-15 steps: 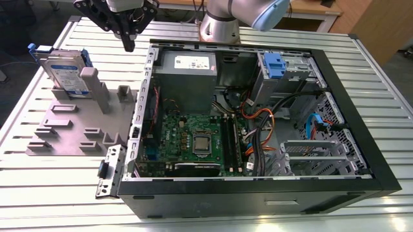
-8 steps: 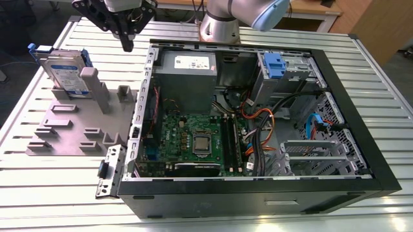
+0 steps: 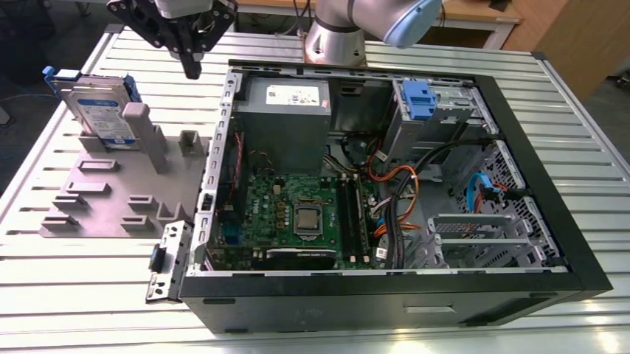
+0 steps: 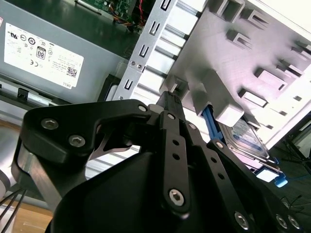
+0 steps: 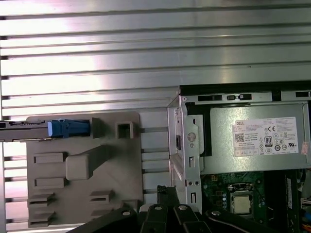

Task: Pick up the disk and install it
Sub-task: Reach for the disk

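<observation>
The disk (image 3: pixel 102 110) stands on edge in a slot at the far corner of the grey holder plate (image 3: pixel 99 203). That plate lies on the slatted table (image 3: pixel 551 88), along its edge on the exterior view's left. I can see the disk's white-and-blue label, with blue rails along its sides.

My gripper (image 3: pixel 190 68) hangs above the table, apart from the disk. It is over the gap between the holder plate and the open computer case (image 3: pixel 394 299), near the case's far corner where the grey power supply (image 3: pixel 285 110) sits. Its fingers are drawn together at the tips, with nothing between them.

A lone blue clip (image 3: pixel 418 99) sits in the bay at the case's other far corner.
</observation>
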Available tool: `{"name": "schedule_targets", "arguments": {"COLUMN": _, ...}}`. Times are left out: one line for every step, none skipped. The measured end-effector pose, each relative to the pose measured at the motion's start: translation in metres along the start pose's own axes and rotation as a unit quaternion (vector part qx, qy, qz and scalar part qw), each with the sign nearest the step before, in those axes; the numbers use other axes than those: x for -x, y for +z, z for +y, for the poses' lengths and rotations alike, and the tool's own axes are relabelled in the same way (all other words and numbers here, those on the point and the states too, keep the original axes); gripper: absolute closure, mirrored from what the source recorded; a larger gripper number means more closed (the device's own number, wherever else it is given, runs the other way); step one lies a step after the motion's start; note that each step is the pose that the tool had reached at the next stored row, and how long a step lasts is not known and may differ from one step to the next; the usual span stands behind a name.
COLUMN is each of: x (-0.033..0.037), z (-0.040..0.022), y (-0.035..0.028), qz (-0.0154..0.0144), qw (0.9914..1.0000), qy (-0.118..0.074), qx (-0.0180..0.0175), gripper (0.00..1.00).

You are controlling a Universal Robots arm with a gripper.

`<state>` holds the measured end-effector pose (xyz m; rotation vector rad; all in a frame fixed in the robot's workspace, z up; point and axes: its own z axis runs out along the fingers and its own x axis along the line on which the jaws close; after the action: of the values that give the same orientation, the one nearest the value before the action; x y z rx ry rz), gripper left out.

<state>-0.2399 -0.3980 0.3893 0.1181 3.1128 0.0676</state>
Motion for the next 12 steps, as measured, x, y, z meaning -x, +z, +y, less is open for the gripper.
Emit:
{"name": "schedule_targets", "arguments": {"x": -0.0004, "z": 0.0, "y": 0.0, "qz": 0.0, "qw": 1.0, "qy": 0.0, "qx": 0.0, "gripper": 0.89}}
{"name": "schedule_targets", "arguments": {"x": -0.0009, "z": -0.0001, "y": 0.0, "qz": 0.0, "qw": 1.0, "qy": 0.0, "qx": 0.0, "gripper": 0.89}}
{"name": "schedule_targets", "arguments": {"x": -0.0014, "z": -0.0001, "y": 0.0, "qz": 0.0, "qw": 1.0, "qy": 0.0, "qx": 0.0, "gripper": 0.89}}
{"name": "schedule_targets", "arguments": {"x": -0.0018, "z": -0.0001, "y": 0.0, "qz": 0.0, "qw": 1.0, "qy": 0.0, "qx": 0.0, "gripper": 0.89}}
{"name": "schedule_targets", "arguments": {"x": -0.0023, "z": -0.0002, "y": 0.0, "qz": 0.0, "qw": 1.0, "qy": 0.0, "qx": 0.0, "gripper": 0.89}}
{"name": "schedule_targets", "arguments": {"x": -0.0027, "z": -0.0002, "y": 0.0, "qz": 0.0, "qw": 1.0, "qy": 0.0, "qx": 0.0, "gripper": 0.89}}
{"name": "schedule_targets", "arguments": {"x": -0.0031, "z": -0.0002, "y": 0.0, "qz": 0.0, "qw": 1.0, "qy": 0.0, "qx": 0.0, "gripper": 0.89}}
{"name": "schedule_targets", "arguments": {"x": -0.0035, "z": -0.0003, "y": 0.0, "qz": 0.0, "qw": 1.0, "qy": 0.0, "qx": 0.0, "gripper": 0.89}}
{"name": "schedule_targets", "arguments": {"x": -0.0039, "z": -0.0003, "y": 0.0, "qz": 0.0, "qw": 1.0, "qy": 0.0, "qx": 0.0, "gripper": 0.89}}
{"name": "schedule_targets", "arguments": {"x": -0.0042, "z": -0.0003, "y": 0.0, "qz": 0.0, "qw": 1.0, "qy": 0.0, "qx": 0.0, "gripper": 0.89}}
{"name": "schedule_targets", "arguments": {"x": -0.0046, "z": -0.0004, "y": 0.0, "qz": 0.0, "qw": 1.0, "qy": 0.0, "qx": 0.0, "gripper": 0.89}}
{"name": "schedule_targets", "arguments": {"x": -0.005, "z": -0.0004, "y": 0.0, "qz": 0.0, "qw": 1.0, "qy": 0.0, "qx": 0.0, "gripper": 0.89}}
